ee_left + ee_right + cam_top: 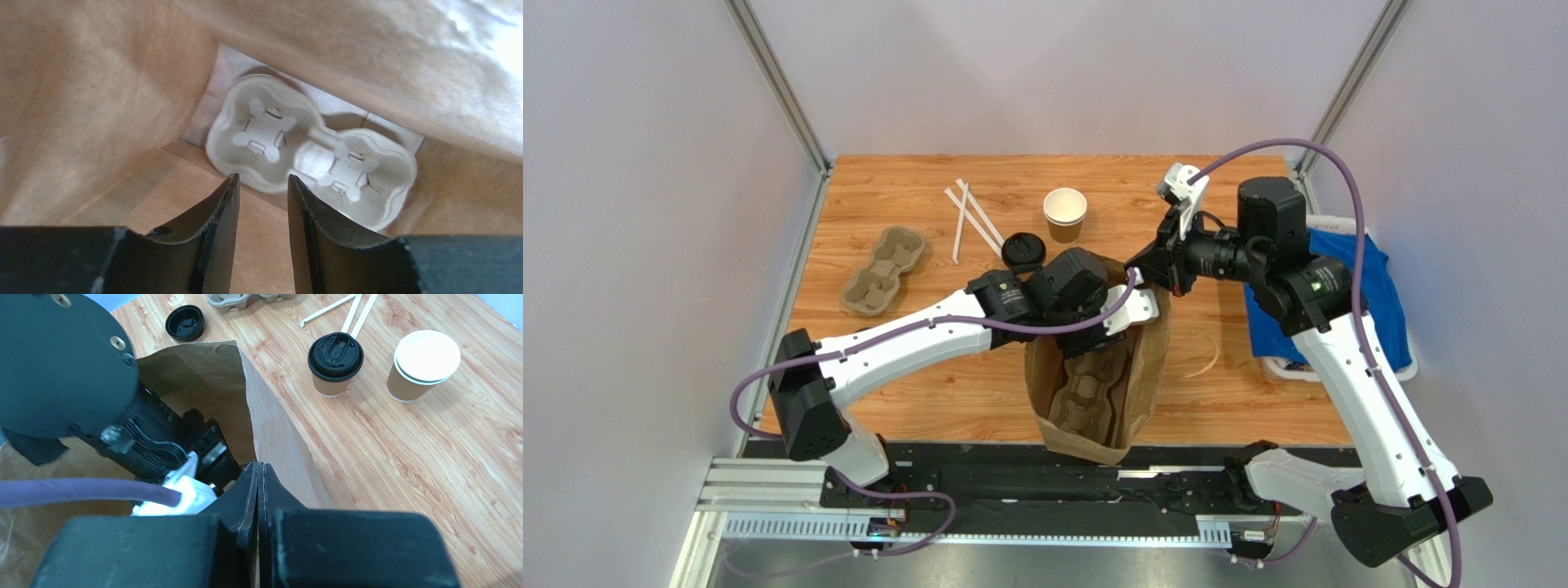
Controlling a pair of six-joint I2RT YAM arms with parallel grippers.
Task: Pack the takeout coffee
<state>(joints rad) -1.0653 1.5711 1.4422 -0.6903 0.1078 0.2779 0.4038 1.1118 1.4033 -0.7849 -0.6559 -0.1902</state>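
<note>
The takeout coffee [1024,252] [334,362], a brown paper cup with a black lid, stands upright on the wooden table behind the open brown paper bag [1143,380] [276,435]. My left gripper [263,177] [1100,331] is down inside the bag [92,92], open, with nothing between its fingers. Below it a pulp cup carrier [307,159] [1090,390] lies on the bag's floor. My right gripper [258,464] [1155,284] is shut on the bag's far right rim and holds the mouth open. Neither gripper touches the coffee.
A lidless brown cup [1064,211] [423,364] stands beyond the coffee. White straws [971,218], a second cup carrier [885,267] and a loose black lid [185,323] lie to the left. A blue cloth [1333,294] lies at the table's right edge.
</note>
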